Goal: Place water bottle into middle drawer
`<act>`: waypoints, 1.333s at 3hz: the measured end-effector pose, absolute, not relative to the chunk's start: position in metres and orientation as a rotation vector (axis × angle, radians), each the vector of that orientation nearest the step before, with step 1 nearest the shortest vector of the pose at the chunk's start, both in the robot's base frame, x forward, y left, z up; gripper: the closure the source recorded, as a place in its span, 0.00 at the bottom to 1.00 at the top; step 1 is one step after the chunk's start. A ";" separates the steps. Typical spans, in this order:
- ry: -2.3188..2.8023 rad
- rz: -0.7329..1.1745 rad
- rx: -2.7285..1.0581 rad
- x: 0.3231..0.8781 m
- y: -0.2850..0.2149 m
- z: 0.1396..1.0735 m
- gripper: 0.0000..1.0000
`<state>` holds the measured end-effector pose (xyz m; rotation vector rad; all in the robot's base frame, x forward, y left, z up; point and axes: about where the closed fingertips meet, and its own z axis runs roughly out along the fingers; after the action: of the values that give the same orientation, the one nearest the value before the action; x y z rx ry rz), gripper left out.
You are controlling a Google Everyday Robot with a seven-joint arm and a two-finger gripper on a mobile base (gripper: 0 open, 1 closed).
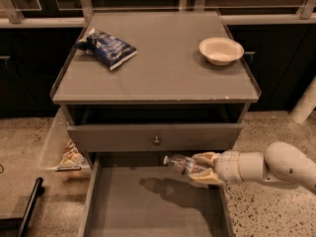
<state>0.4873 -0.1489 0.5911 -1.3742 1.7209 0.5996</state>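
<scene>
The water bottle (181,164) is small and clear with a white cap, and lies horizontally with the cap pointing left. My gripper (203,168) is shut on its base end and comes in from the right on a white arm (276,166). The bottle hangs just below the knobbed drawer front (156,137), above the rear right part of the open middle drawer (148,206). The drawer is pulled out toward the camera; its flat grey floor shows the arm's shadow.
On the cabinet top (163,63) lie a blue snack bag (106,47) at the left and a white bowl (221,50) at the right. A clear bin (64,149) with a snack packet hangs at the cabinet's left side. A black bar (29,206) stands lower left.
</scene>
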 end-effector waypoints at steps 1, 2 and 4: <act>1.723 0.603 -1.373 0.488 -0.148 0.589 1.00; 1.765 0.656 -1.367 0.494 -0.131 0.545 1.00; 1.822 0.765 -1.380 0.500 -0.094 0.419 1.00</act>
<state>0.4999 -0.0943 0.4195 -1.3798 1.8225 0.7651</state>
